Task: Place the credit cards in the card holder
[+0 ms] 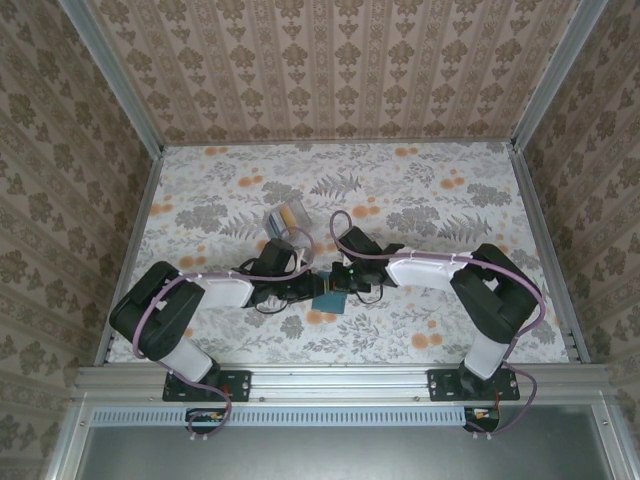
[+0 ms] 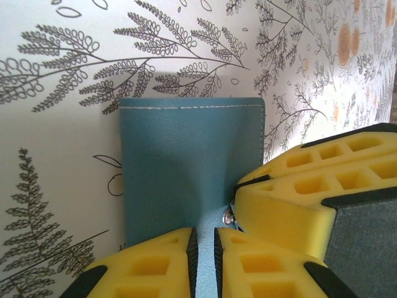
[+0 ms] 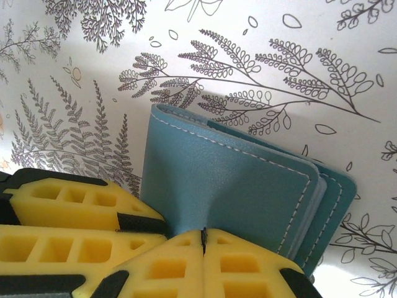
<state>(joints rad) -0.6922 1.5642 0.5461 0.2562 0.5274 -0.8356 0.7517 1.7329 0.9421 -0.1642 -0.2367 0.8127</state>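
Card holder (image 1: 284, 226), a small clear plastic stand, sits on the floral table (image 1: 450, 215) a little behind the left arm's wrist. A yellow-orange card (image 1: 289, 214) shows inside it (which slot cannot be told from above). I cannot make out a blue card with certainty; from the right wrist a paler grey-blue layer shows between the teal leaves, and what it is stays unclear.

Just in front of the holder, between the two arms, lies the dark teal wallet (image 1: 329, 299). Both grippers meet at it. The left gripper (image 2: 205, 234) has its yellow fingers drawn nearly together, the teal of the wallet (image 2: 186, 158) showing in the gap between them. Close beside it on the right are the other arm's fingers (image 2: 291, 186), with a small metal snap (image 2: 228, 215) in the corner between them. The right gripper (image 3: 203, 234) has its fingers pressed tight together on the upper leaf of the wallet (image 3: 217, 177), which is raised and creased toward the grip, the other leaves lying below it.

Patterned walls enclose the table on three sides.
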